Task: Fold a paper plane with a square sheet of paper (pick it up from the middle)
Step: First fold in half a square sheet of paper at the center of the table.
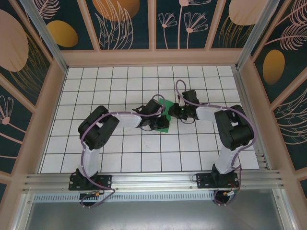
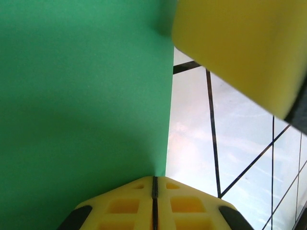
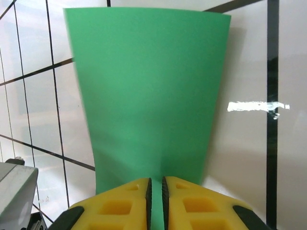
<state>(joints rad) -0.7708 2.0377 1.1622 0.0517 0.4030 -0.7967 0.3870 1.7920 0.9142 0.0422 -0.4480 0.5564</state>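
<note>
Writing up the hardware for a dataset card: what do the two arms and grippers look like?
Left arm and right arm: black joints, white link shells, purple cable along each. Left gripper and right gripper: yellow fingers with square recesses and black edges.

We reach both arms inward from our bases at the near edge. Our elbows are raised and flared outward, and our forearms are turned toward each other over the middle of the worktop (image 1: pixel 120 158). Our left pincer (image 1: pixel 160 120) points right, its yellow fingers (image 2: pixel 129 203) pressed together with no gap. Our right pincer (image 1: pixel 172 113) points left, its jaws drawn to a narrow slit just above the square sheet of paper (image 3: pixel 148 96). The two pincers sit just beside each other.
</note>
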